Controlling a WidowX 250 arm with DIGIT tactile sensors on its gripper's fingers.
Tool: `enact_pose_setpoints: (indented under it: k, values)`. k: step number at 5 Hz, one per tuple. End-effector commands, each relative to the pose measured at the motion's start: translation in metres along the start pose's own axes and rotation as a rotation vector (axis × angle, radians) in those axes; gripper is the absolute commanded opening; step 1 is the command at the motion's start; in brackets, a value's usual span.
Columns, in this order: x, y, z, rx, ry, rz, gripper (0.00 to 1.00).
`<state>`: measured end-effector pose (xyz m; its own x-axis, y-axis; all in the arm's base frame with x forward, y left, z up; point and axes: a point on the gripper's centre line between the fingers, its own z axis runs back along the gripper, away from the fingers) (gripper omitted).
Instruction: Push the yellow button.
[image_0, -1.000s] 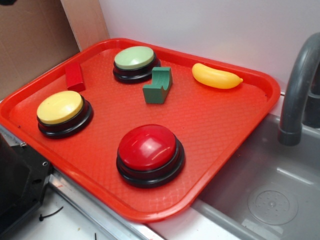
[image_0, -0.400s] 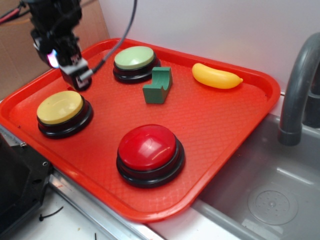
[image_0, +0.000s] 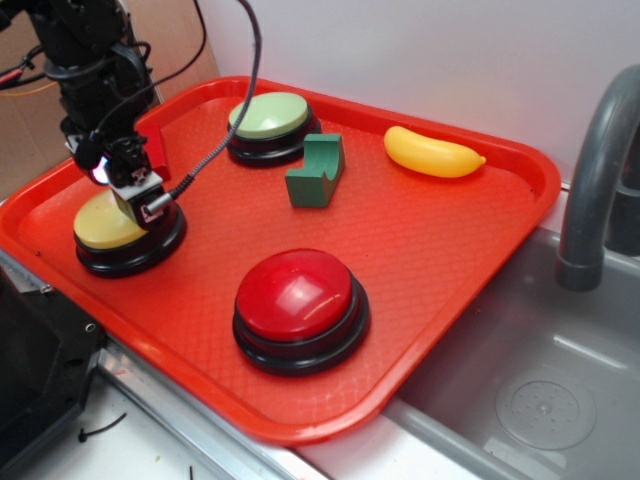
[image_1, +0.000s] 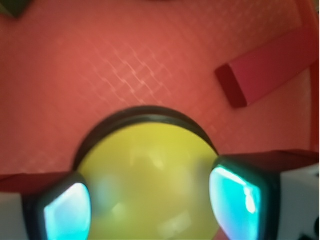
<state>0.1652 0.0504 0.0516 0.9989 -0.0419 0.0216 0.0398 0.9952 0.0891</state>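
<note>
Arm's dropped from above the red block (image_0: 150, 150) onto the yellow button (image_0: 100, 225), which sits at the tray's (image_0: 450, 260) near-left corner w/ the fingers (image_1: 65, 210) spread apart across its dome, holding nothing. Contact looks made or v. close, so prob. the press itself; can't tell if it's depressed yet.

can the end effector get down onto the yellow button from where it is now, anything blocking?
Probably yes. The end effector hangs right over the yellow button, whose dome fills the gap between the fingers in the wrist view. The red block lies off to the side on the tray, apart from the button.
</note>
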Motion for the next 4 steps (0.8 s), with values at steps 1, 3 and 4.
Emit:
enact_pose_setpoints:
  k: [1, 3, 4]
  values:
    - [0.007, -0.005, 0.017, 0.043, 0.006, -0.015, 1.00]
    - [0.017, 0.002, 0.063, 0.064, -0.020, 0.038, 1.00]
    - [0.019, 0.004, 0.066, 0.047, -0.015, 0.043, 1.00]
